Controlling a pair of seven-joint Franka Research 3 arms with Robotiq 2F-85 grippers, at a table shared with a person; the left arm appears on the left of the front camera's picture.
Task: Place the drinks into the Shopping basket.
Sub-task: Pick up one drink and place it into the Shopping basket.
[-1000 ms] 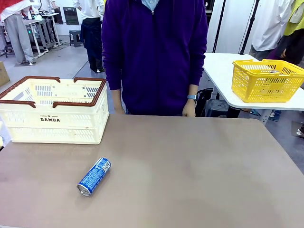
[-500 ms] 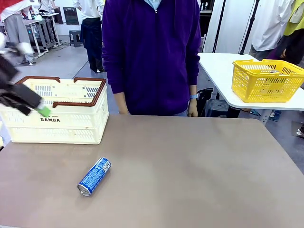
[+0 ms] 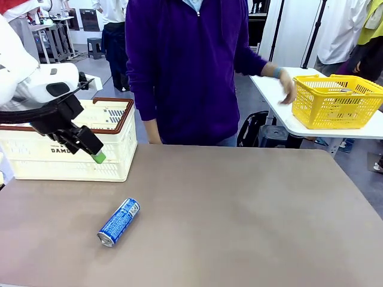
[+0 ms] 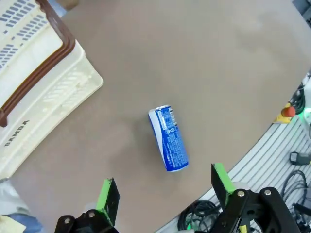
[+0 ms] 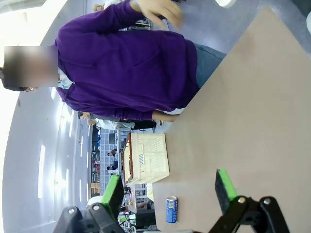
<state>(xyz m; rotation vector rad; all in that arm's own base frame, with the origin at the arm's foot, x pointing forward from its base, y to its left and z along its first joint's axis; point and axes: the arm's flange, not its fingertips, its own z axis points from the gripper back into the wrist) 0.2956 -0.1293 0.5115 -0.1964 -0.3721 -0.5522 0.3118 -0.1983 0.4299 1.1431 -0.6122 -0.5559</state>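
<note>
On the table [image 3: 251, 203], blue can [image 3: 118, 222] lies sideways, apart from Shopping basket [image 3: 114, 164]. Left gripper [image 3: 93, 152] and right gripper [image 5: 169, 182]: jaws wide, empty.

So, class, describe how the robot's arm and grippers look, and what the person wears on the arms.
The left arm has smooth white shells. The left gripper and right gripper are black, with flat green pads at the tips. The person wears long purple sleeves and a blue wristband.
</note>
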